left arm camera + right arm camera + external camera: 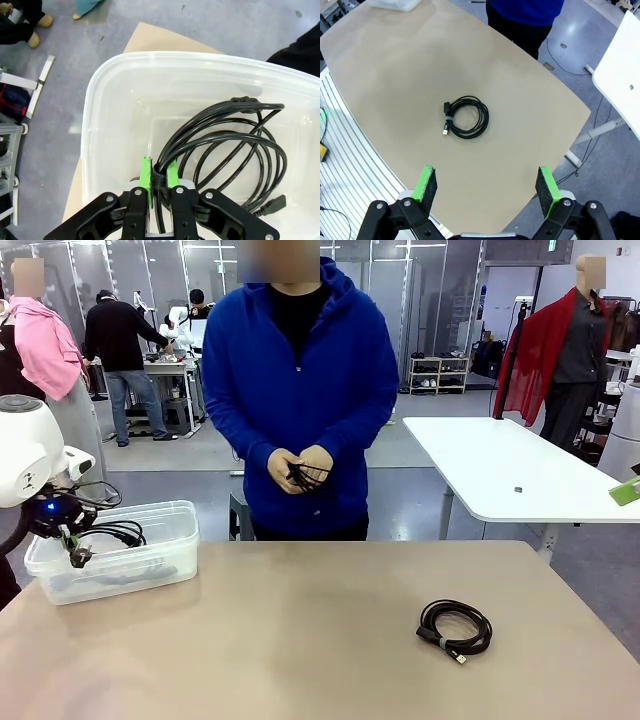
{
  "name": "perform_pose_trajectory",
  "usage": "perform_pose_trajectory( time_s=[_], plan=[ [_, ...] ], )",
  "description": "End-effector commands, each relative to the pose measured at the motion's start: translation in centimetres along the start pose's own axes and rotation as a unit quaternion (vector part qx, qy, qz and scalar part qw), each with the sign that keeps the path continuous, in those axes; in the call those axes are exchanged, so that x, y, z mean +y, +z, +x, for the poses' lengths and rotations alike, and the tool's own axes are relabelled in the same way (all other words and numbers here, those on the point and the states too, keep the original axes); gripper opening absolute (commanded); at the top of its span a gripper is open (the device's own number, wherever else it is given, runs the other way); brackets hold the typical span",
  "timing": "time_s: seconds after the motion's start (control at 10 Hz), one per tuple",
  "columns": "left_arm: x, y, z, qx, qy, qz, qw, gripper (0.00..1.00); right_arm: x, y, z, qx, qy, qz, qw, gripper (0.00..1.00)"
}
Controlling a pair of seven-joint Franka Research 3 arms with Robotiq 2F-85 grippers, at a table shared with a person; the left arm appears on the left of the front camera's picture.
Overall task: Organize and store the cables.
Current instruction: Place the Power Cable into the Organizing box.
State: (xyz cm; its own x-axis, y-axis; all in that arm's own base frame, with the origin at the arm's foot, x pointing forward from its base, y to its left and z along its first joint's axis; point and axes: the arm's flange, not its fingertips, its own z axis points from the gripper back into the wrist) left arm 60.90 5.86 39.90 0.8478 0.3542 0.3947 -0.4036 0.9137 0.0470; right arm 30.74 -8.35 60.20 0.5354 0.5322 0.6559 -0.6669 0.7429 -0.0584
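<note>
The first coil (227, 150) hangs within the outline of the clear bin (100, 105). Its loops fan away from your left gripper (158, 174), whose fingers are clamped on the coil's strapped neck. From the front it sits about level with the bin's rim, and you can't tell whether it touches the bin's floor. All its loops lie inside the walls, so I judge that letting go should drop it in cleanly.

The second coil (466, 118) lies flat on the surface (530, 90), well apart from the bin and over towards your right arm. Your right gripper (487, 182) hovers high above it, fingers wide apart and empty. The coil is roughly straight ahead of them, its tied side and plugs at the picture's left. That arm is clearly the nearer one for it.

The third coil (303, 478) is in the person's hands (318, 462), beyond the bin across the surface.
</note>
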Motion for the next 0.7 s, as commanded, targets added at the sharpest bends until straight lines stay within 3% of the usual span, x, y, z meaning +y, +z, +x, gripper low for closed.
perform_pose_trajectory(
  time_s=[0.0, 0.5, 0.6],
  plan=[
    [-0.08, -0.50, -0.14, 0.003, 0.000, 0.001, 1.000, 0.15, -0.08, -0.05, -0.15, -0.002, 0.002, 0.003, 1.000, 1.00],
    [0.02, -0.35, -0.11, 0.003, 0.000, 0.001, 1.000, 0.15, -0.08, -0.05, -0.15, -0.002, 0.002, 0.003, 1.000, 1.00],
    [0.10, -0.89, -0.08, -0.014, -0.030, 0.005, 0.999, 0.15, -0.08, -0.05, -0.15, -0.002, 0.002, 0.003, 1.000, 1.00]
  ],
)
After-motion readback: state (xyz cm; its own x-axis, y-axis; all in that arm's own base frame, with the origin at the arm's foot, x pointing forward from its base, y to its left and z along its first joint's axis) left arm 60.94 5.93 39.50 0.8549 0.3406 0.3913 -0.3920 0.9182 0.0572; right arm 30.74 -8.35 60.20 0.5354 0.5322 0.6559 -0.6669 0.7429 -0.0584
